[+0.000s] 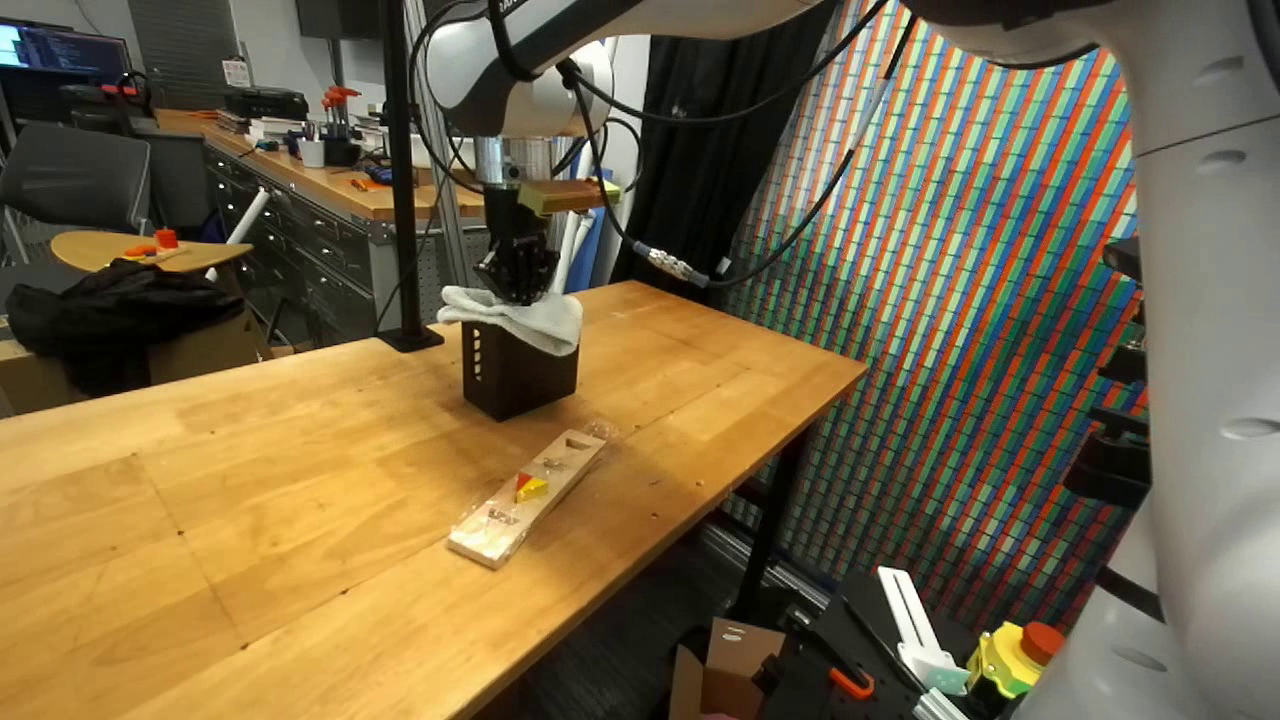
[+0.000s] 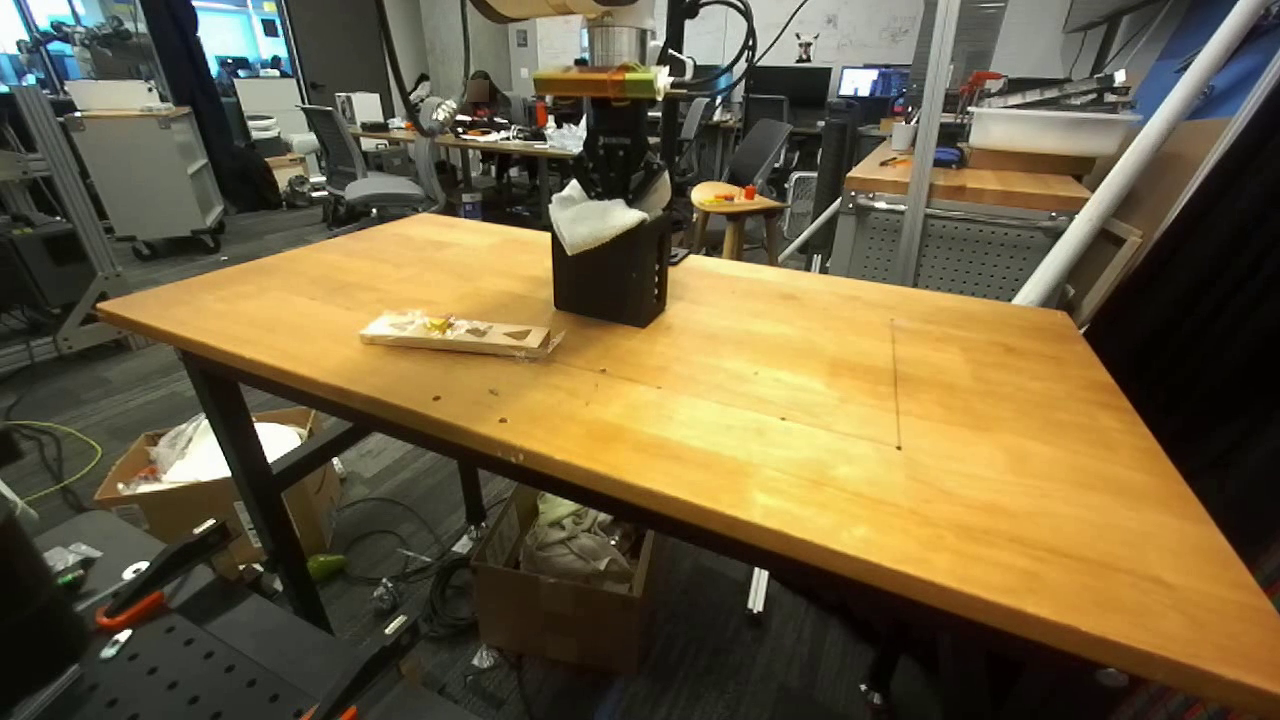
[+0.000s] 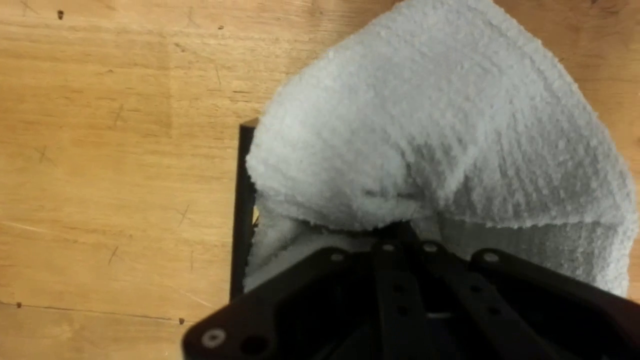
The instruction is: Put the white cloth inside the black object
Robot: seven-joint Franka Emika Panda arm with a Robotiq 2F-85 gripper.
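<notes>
My gripper (image 3: 400,234): fingers drawn together, tips down among the folds of the white cloth (image 3: 440,115); whether a pinch of fabric sits between them I cannot tell.
White cloth: bunched across the mouth of the black box (image 1: 520,380); how much lies inside is hidden from me.
Folds under my tips: I judge this to be the tucking step, so I should press straight down over the middle of the mouth, slowly, letting the soft fabric gather inward.
Possible pinch: if fabric is caught, I should part my fingers down inside the box, or the cloth may rise with me.
Loose edges: they hang past the rim in both exterior views; I would come above each overhang and poke it inward, a little at a time.
Black box: upright on the wooden table (image 1: 300,480); an off-centre shove could slide or tip it, so I should aim well inside the rim.
Wooden strip (image 1: 520,512): near the box, apart from it.
</notes>
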